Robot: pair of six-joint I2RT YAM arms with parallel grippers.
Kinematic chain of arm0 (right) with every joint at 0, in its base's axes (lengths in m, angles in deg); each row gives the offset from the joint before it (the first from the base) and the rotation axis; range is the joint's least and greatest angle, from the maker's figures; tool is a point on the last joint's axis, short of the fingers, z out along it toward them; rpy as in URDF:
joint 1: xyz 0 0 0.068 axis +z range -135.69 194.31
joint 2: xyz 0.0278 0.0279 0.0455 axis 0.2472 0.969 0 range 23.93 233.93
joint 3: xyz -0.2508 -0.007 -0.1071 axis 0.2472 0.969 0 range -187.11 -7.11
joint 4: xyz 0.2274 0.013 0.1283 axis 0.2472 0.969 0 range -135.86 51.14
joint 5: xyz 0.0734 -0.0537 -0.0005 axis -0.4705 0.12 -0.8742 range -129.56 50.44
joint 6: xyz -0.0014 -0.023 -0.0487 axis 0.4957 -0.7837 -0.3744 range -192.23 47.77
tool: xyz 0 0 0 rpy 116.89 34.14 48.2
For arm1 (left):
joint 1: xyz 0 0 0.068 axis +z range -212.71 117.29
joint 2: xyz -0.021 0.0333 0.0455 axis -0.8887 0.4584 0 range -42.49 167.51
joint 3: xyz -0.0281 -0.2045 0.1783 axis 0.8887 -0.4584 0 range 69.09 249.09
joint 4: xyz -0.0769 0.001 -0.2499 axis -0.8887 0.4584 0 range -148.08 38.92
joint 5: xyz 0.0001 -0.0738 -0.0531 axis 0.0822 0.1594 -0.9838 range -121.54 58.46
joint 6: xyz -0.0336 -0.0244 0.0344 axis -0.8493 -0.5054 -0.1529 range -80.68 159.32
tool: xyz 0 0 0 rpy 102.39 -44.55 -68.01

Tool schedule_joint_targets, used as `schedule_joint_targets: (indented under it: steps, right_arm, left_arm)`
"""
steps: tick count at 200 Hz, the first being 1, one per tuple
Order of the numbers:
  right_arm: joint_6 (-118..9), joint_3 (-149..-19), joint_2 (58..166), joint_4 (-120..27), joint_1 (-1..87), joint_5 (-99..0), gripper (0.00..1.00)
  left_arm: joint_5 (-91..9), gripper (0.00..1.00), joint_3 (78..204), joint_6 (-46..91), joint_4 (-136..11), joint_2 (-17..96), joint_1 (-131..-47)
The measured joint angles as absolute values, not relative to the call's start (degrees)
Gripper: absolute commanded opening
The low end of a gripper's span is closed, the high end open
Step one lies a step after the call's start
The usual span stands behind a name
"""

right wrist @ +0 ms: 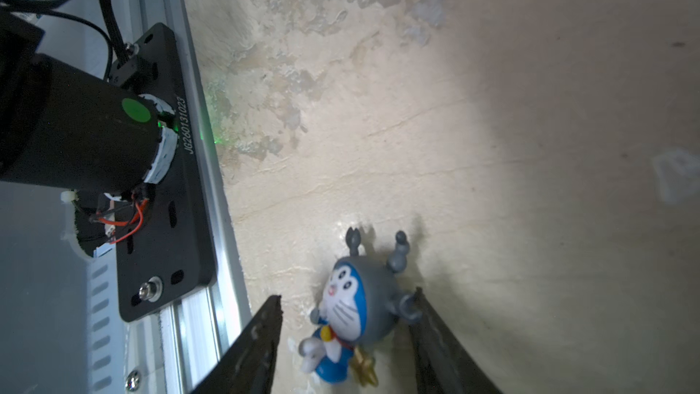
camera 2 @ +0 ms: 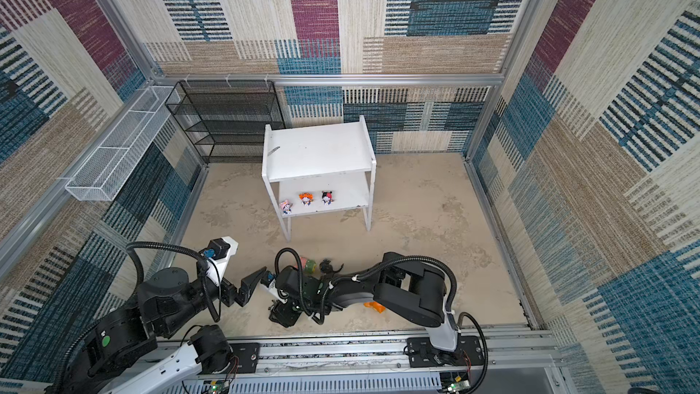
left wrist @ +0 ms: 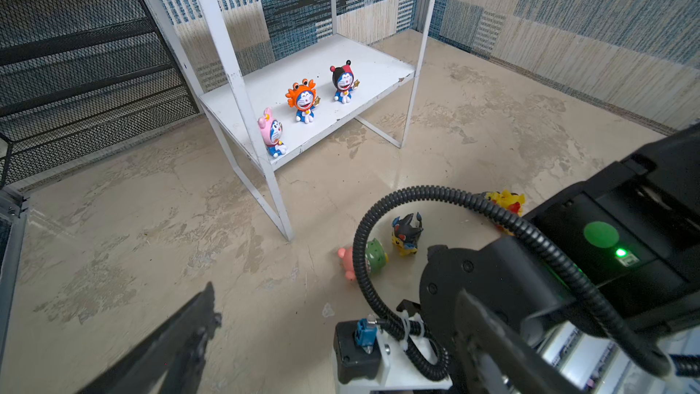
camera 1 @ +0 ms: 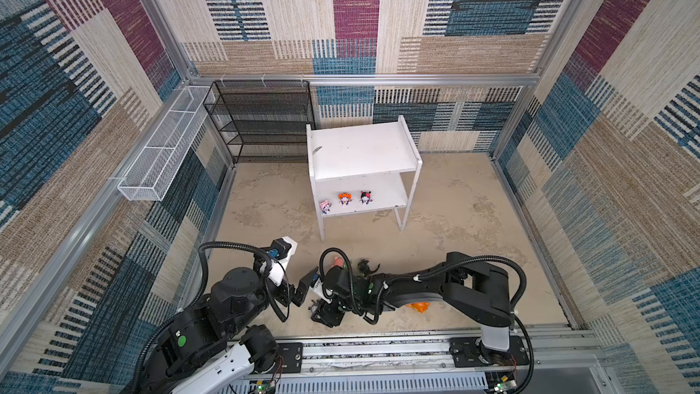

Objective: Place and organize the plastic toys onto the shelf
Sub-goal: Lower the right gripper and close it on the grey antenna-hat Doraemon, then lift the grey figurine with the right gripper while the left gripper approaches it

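Observation:
Three tiny toys stand on the lower board of the white shelf: pink-hooded, orange-hooded and black-and-red-hooded. On the floor lie a pink-and-green toy, a black-hooded yellow toy and a yellow-and-red one. My right gripper is low at the front rail, open around a grey-hooded blue toy lying on the floor. One finger touches its hood and the other stands apart. My left gripper is wide open and empty beside the right wrist.
A black mesh rack stands at the back left, with a white wire basket on the left wall. The metal rail runs close beside my right gripper. An orange toy shows under the right arm.

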State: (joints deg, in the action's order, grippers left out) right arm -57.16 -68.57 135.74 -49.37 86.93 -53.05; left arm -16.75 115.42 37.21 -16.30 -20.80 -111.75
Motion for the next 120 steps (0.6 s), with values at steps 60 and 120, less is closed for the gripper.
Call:
schedule_joint_targets:
  steps: [60,120]
  right_arm:
    - [-57.53,-69.57,136.64,-48.56,87.08,-53.75,0.41]
    - [-57.55,-68.78,136.35,-49.37,87.21,-53.18,0.30]
  left_arm:
    - [-16.75,0.99,115.42,37.21,-16.30,-21.02,-111.75]
    - [-16.93,0.99,115.42,37.23,-16.30,-21.02,-111.75]
